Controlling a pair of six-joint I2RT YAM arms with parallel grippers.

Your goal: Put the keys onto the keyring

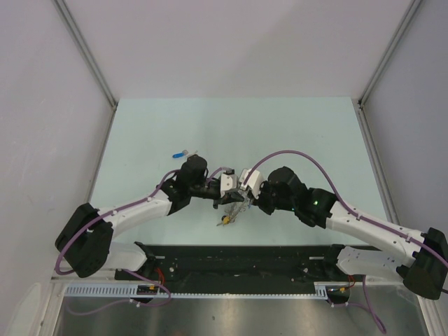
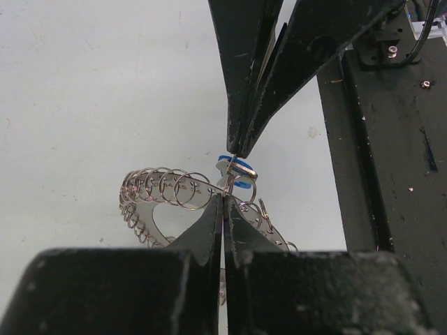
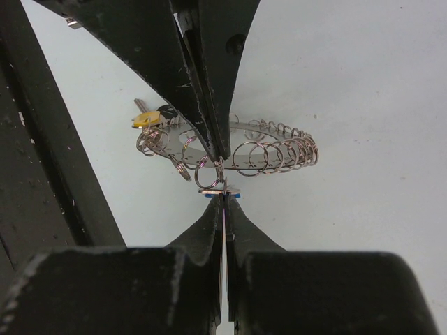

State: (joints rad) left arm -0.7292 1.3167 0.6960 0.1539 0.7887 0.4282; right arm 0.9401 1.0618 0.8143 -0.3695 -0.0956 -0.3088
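The keyring [image 2: 157, 190], a flat silver ring fringed with wire loops, hangs in the air between both grippers [image 1: 236, 206]. My left gripper [image 2: 225, 197] is shut on its rim. My right gripper [image 3: 223, 197] is shut on a blue-headed key [image 3: 222, 195], held edge-on against a wire loop just below the ring [image 3: 265, 150]. In the left wrist view the right gripper [image 2: 237, 152] comes down from above onto the blue key [image 2: 236, 172]. A yellow-headed key [image 3: 144, 120] and a black-headed key [image 3: 167, 112] hang on the ring's far side.
Another blue-headed key [image 1: 183, 152] lies on the pale green table [image 1: 294, 133], behind the left arm. Grey walls stand on both sides. A black rail [image 1: 238, 262] runs along the near edge.
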